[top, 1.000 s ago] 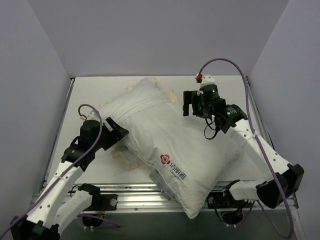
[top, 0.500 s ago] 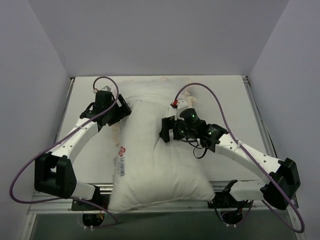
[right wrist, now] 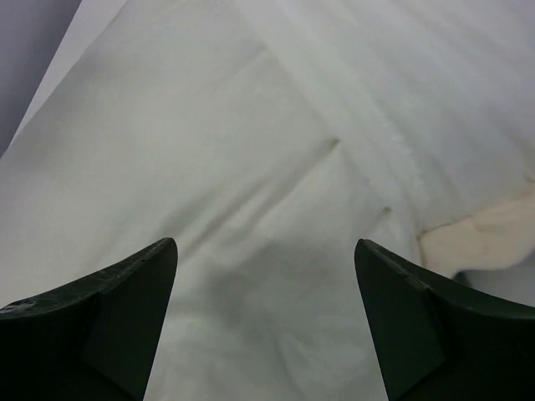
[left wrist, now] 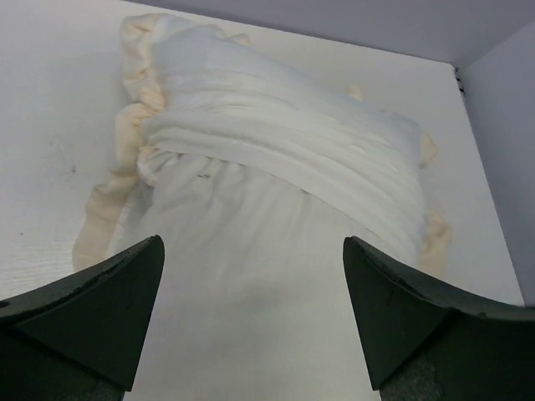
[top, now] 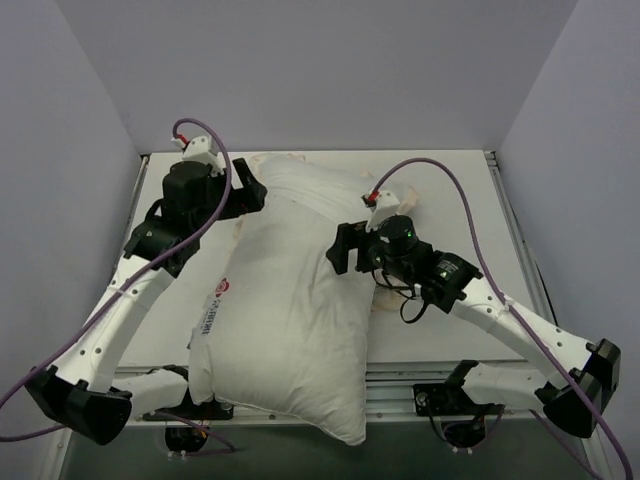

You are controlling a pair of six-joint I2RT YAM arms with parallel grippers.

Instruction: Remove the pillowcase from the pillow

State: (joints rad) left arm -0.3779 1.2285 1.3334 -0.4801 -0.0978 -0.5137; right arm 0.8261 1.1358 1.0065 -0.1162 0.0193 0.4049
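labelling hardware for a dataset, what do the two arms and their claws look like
The left arm and right arm are white tubular links with black joint housings. Each carries a looping purple cable with a small red connector near the wrist. A green light glows on the right wrist. The left claw and right claw each have two dark wedge-shaped fingers.

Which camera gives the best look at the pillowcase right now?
Left wrist: the pillowcase shows bunched over the pillow's far end, cream frill around it. Top external shows only frill slivers; right wrist only a cream patch.
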